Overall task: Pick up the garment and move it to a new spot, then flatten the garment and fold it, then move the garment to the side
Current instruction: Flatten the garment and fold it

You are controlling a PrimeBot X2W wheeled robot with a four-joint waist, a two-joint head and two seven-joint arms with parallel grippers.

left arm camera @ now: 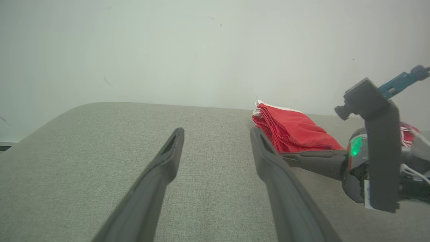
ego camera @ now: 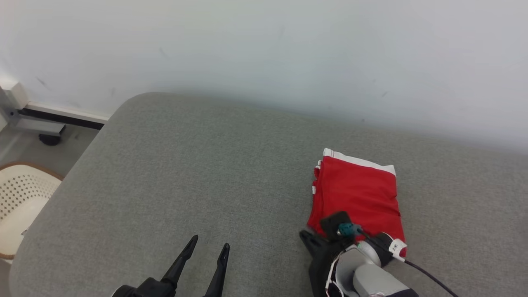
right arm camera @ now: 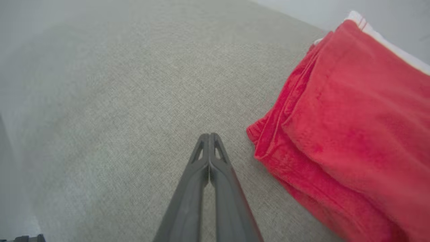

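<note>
The red garment (ego camera: pixel 357 194) lies folded into a compact, layered rectangle on a grey upholstered cushion (ego camera: pixel 198 173), with a white band along the edge that faces the pale wall (ego camera: pixel 264 45). In the left wrist view the garment (left arm camera: pixel 295 129) shows its stacked folds along one side, and in the right wrist view the garment (right arm camera: pixel 352 127) looks smooth on top with several layers showing at its near corner.

The right gripper (ego camera: pixel 304 236) sits low at the garment's near corner, on the side away from the white band. Its fingers are pressed together with no cloth between them. The right wrist view shows the right gripper (right arm camera: pixel 209 136) just beside the garment's corner with a strip of bare cushion between them, tips over the grey fabric. From the left wrist view one of its dark fingers (left arm camera: pixel 312 158) runs along the garment's near edge; whether it touches the cloth I cannot tell.

The left gripper (ego camera: pixel 210 242) is well apart from the garment, on the side opposite the right arm, its fingers spread wide and holding nothing. The left gripper (left arm camera: pixel 217 131) points across the bare cushion toward the wall, the garment off to one side of its fingers.

Far from the garment, beyond the cushion's rounded corner, part of a pale perforated basket (ego camera: pixel 20 198) stands on the floor
</note>
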